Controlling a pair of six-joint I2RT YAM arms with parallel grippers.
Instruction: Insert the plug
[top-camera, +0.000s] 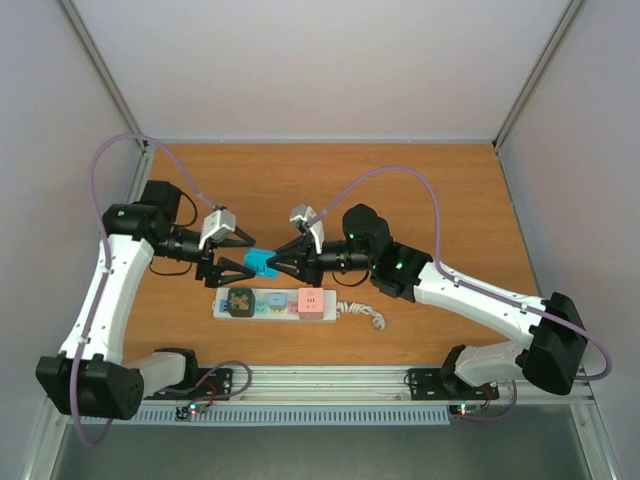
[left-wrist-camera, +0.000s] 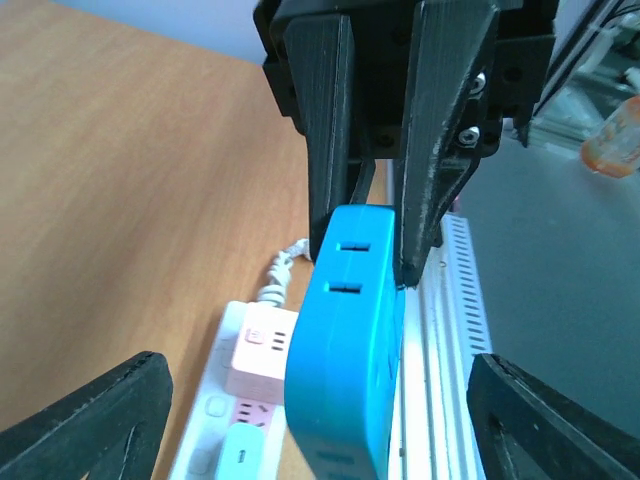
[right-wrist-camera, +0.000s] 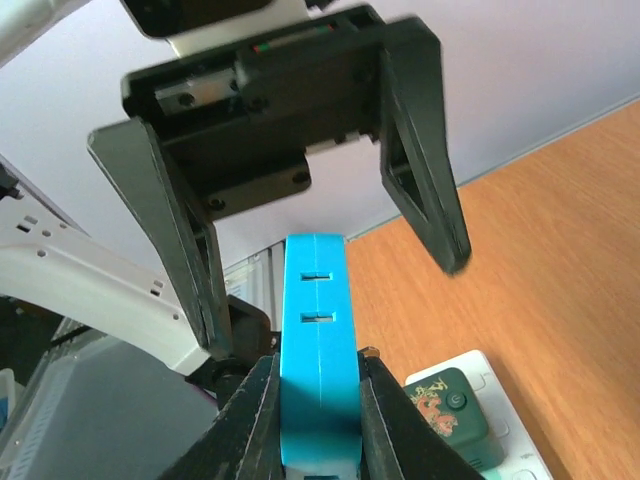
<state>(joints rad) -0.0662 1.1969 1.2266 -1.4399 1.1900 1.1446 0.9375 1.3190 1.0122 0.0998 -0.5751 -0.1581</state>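
Wooden table (top-camera: 400, 200): your work surface, brown, carrying everything listed below.

White power strip (top-camera: 272, 303): lies flat near the table's front edge, with its long side running across your top view.

Left gripper (top-camera: 250, 258): released. Its fingers are spread wide to either side of the blue plug (top-camera: 262, 263) and stand clear of it.

Right gripper (top-camera: 277, 263): clenched on the blue plug, with one finger pressed to each broad side.

Coiled white cord (top-camera: 362, 312): trails off the strip's right end, flat on the wood.

Pink adapter (top-camera: 311, 303): sits on the strip at its right end.

Dark green adapter (top-camera: 240, 301): sits on the strip at its left end.

Blue plug: your task item. It is off the strip, in the air just behind it, between the two grippers. Two small slots show on its narrow face.
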